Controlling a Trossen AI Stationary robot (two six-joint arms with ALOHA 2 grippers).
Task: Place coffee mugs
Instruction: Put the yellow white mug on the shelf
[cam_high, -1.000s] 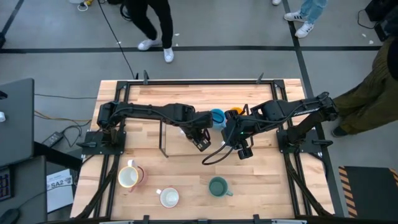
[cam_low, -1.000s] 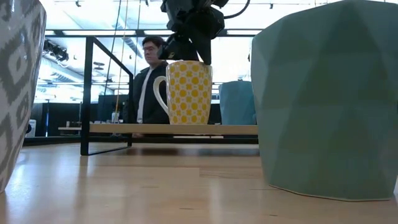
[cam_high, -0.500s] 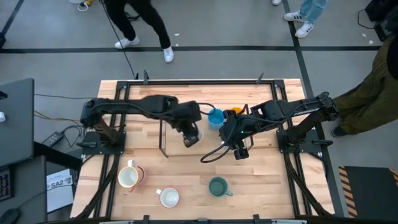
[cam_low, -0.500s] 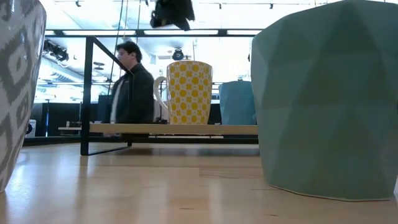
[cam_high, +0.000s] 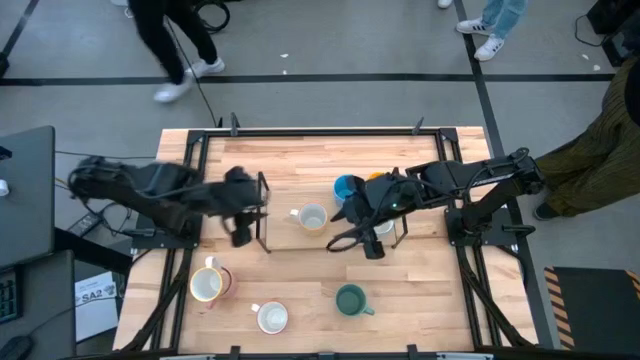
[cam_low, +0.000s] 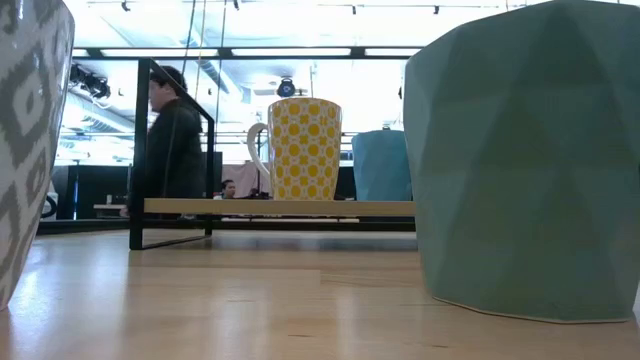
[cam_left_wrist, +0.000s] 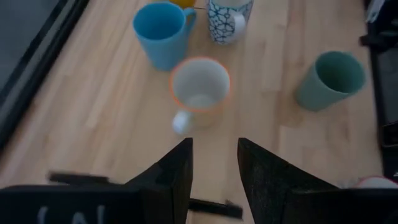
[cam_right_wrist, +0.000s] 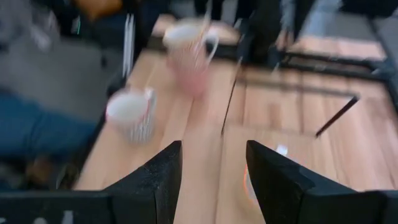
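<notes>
A: Progress, front of the tabletop (cam_low: 250, 310) first?

B: Roughly half left. Front row not yet placed: teal mug (cam_low: 520, 150), faceted walls, matt glaze; grey-patterned mug (cam_low: 25, 130), glossy white ground; cream mug (cam_high: 206, 286) touching or just beside a pink mug (cam_right_wrist: 189, 59). All upright on pale wood planks with a visible grain.

A: Middle?

B: Black metal rack (cam_low: 140, 150) with a thin wooden shelf. Yellow-dotted mug (cam_low: 305, 150) upright on it, straight-sided, looped handle, orange rim. Looks placed. Blue mug (cam_low: 380, 165) just behind, plain and smooth. Orange mug (cam_high: 377, 180) and blue-veined white mug (cam_left_wrist: 227, 15) close by, under the right arm; cannot tell whether on the shelf or beside it.

A: Claws?

B: Left claw (cam_left_wrist: 213, 149) released, nothing between the fingers, off by the rack's left end, well apart from the dotted mug. Right claw (cam_right_wrist: 212, 149) spread too, empty, high over the middle near the white mug.

A: Beyond?

B: Person (cam_low: 175, 140) in dark clothes past the far edge. Not involved.

A: Next, at a guess?

B: Front row one by one; a grip across the rim.
</notes>
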